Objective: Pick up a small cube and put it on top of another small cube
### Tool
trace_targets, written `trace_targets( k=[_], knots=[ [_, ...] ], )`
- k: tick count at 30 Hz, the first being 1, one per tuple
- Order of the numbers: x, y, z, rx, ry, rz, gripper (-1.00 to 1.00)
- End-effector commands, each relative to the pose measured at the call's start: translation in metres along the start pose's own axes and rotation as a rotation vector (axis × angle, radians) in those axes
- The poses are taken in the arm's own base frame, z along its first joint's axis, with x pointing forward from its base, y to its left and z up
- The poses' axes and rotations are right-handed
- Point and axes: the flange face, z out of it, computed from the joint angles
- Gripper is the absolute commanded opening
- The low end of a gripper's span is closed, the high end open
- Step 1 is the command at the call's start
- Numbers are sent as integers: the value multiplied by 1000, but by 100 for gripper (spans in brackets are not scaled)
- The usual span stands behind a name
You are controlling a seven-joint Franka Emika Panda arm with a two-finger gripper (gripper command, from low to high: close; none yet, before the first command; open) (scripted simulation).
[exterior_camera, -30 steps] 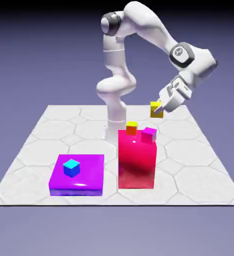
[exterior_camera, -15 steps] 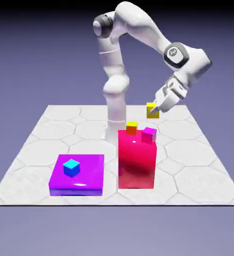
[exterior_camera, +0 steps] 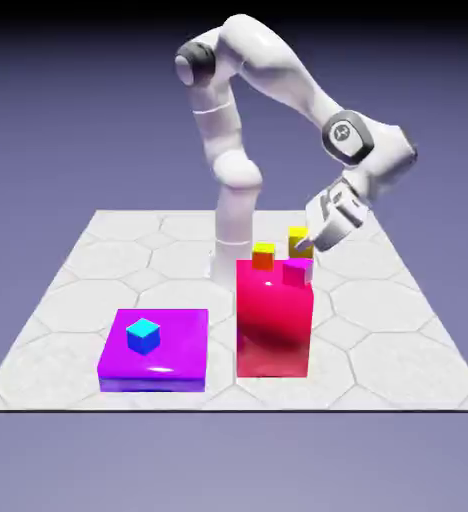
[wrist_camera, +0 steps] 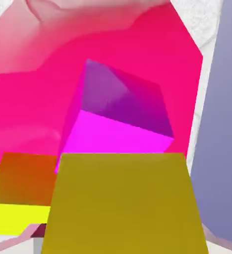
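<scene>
Bearing the whole scene, pale tabletop (exterior_camera: 398, 350): light slabs with thin joint lines, before a blue-violet backdrop (exterior_camera: 58, 110).
White arm (exterior_camera: 278, 65): rises from the far side of the tabletop, arches toward the exterior view's right, then bends down to my hand.
Tall red-pink block (exterior_camera: 273, 335): upright on the tabletop, glossy in front; two small cubes sit on its top. It fills much of the hand view's upper part.
Purple slab (exterior_camera: 183, 350): low and flat on the tabletop, apart from the tall red-pink block, toward the exterior view's left.
My hand (exterior_camera: 303, 243): tilted, fingers closed on the yellow cube, which I hold pinched between them.
Yellow cube (exterior_camera: 298, 237): aloft in my grip, near the magenta cube. In the hand view I see it large at the bottom, covering part of the magenta cube. Contact between these two: I cannot tell.
Magenta cube (exterior_camera: 296, 272): on the tall red-pink block, at its exterior view's right side, turned at an angle in my hand view.
Orange cube (exterior_camera: 264, 257): yellowish top face; on the same block, left of the magenta cube in the exterior view.
Cyan cube (exterior_camera: 143, 337): on the purple slab, one corner toward the exterior camera.
</scene>
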Motion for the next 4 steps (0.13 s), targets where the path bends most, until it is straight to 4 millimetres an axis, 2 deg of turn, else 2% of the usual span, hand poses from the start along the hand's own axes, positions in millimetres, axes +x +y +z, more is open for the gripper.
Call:
trace_targets(
  k=[1, 2, 4],
  knots=[
    [2, -2, 3, -2, -4, -5, -100],
    [2, -2, 3, -2, -4, -5, 100],
    [-1, 1, -1, -1, 3, 2, 100]
  ],
)
